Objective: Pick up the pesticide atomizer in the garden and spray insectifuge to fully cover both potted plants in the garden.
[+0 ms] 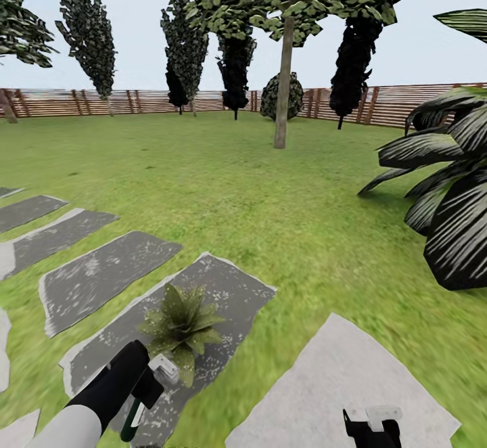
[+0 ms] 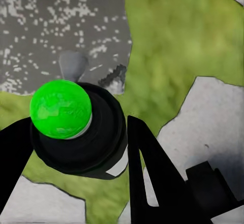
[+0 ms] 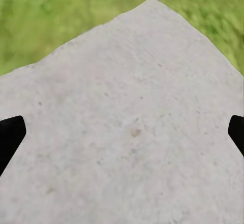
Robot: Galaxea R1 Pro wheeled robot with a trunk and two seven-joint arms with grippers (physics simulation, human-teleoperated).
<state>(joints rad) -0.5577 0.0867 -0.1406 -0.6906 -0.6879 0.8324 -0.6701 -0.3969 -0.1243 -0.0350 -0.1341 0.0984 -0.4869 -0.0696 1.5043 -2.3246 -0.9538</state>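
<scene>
The left gripper's black fingers [image 2: 147, 168] are clamped on the slim dark pesticide atomizer with a bright green cap [image 2: 76, 132], low in the left of the head view, just beside a small rosette potted plant of pointed green leaves [image 1: 181, 326] on a speckled grey paving slab [image 1: 230, 285]. The right gripper [image 1: 372, 428] (bottom right of the head view) has its fingers [image 3: 10, 137] spread wide and empty above a pale grey stone slab [image 3: 127, 122], with green grass [image 1: 270, 197] around.

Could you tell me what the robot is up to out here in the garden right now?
The left gripper is shut on the pesticide atomizer, a dark bottle with a green cap, holding it next to a small potted plant that sits on a grey paving slab. The right gripper hangs open and empty above a paler slab. Grass, trees and a wooden fence lie beyond.
</scene>
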